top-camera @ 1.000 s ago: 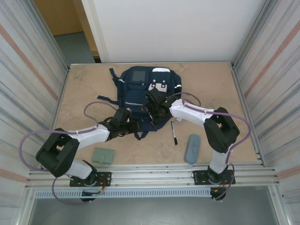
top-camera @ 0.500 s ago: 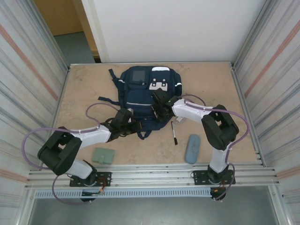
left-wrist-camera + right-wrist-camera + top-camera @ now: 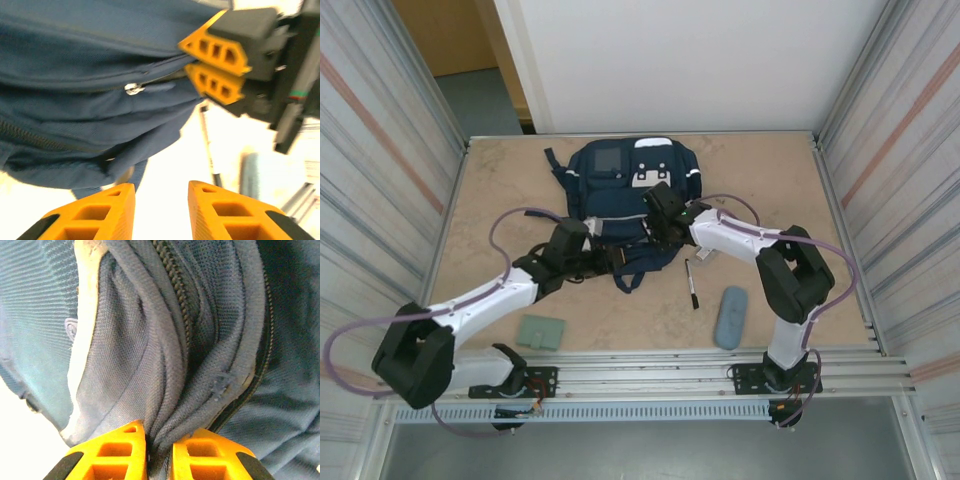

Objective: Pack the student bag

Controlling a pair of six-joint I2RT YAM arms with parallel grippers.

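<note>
Right jaws: the right gripper (image 3: 159,442) has its jaws pinched nearly together on a fold of navy cloth just beside a zipper track. We read that as a grip on the student bag (image 3: 235,315).
Left jaws: the left gripper (image 3: 161,200) has its jaws partly apart with nothing between them. It hangs just off the bag's near edge, with a silver zipper pull (image 3: 132,89) ahead of it.
Bag position: it lies flat on the counter (image 3: 770,180) at the far middle, straps trailing toward the arm bases.
Feel: soft and floppy, we judge — the cloth bunches into ridges where it is pinched, so a pull on one fold would likely stretch that fold and leave the rest sagging. We take it to be light (we cannot see inside).
Where to hold: we would choose the stitched seam beside the zipper, or the pull itself — plain panel cloth looks likely to slide out of a narrow pinch.
Nearby: a pen (image 3: 691,283), a grey-blue pencil case (image 3: 730,317) and a green wallet (image 3: 541,331) lie on the counter nearer the bases, apart from the bag.
</note>
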